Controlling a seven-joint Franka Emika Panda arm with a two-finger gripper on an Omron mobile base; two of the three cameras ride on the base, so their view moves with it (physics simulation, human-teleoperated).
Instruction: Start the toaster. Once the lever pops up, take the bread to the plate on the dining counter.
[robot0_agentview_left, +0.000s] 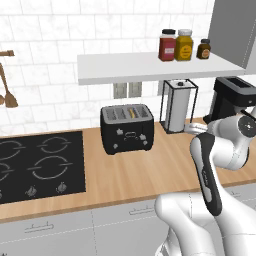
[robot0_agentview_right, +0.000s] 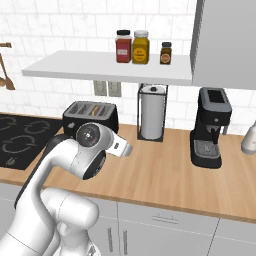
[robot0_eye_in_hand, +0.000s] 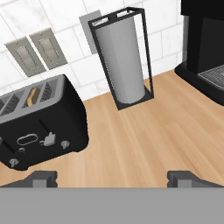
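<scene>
Wood counter (robot0_agentview_left: 150, 170) along white tile wall, w/ black stovetop (robot0_agentview_left: 40, 165) set in at its left end. Toaster (robot0_agentview_left: 127, 128): black, boxy, multi-slot, stands on counter just right of stovetop, back twd wall, knobs + levers on front face; also seen in right base view (robot0_agentview_right: 90, 116) partly behind arm, and in hand view (robot0_eye_in_hand: 41, 122) at left, tilted by camera roll. Bread (robot0_agentview_left: 132, 113): tan slice sitting down in one of the toaster's slots, top edge just showing; in hand view (robot0_eye_in_hand: 33, 97) same slice in a slot. Paper towel roll (robot0_agentview_left: 178, 107): white, upright in black wire frame, near toaster's right side, not touching. Coffee machine (robot0_agentview_right: 212, 127): black, taller, further right on counter, well apart from toaster. Wall outlets (robot0_agentview_left: 127, 90) behind, above toaster. White shelf (robot0_agentview_left: 150, 67) above w/ three jars (robot0_agentview_left: 183, 45): red, yellow, small brown. Wooden utensils (robot0_agentview_left: 7, 82) hang on wall far left. Gripper (robot0_eye_in_hand: 113, 178): jaws spread wide, nothing betw them, hovering over bare counter right of toaster, short of towel roll.
</scene>
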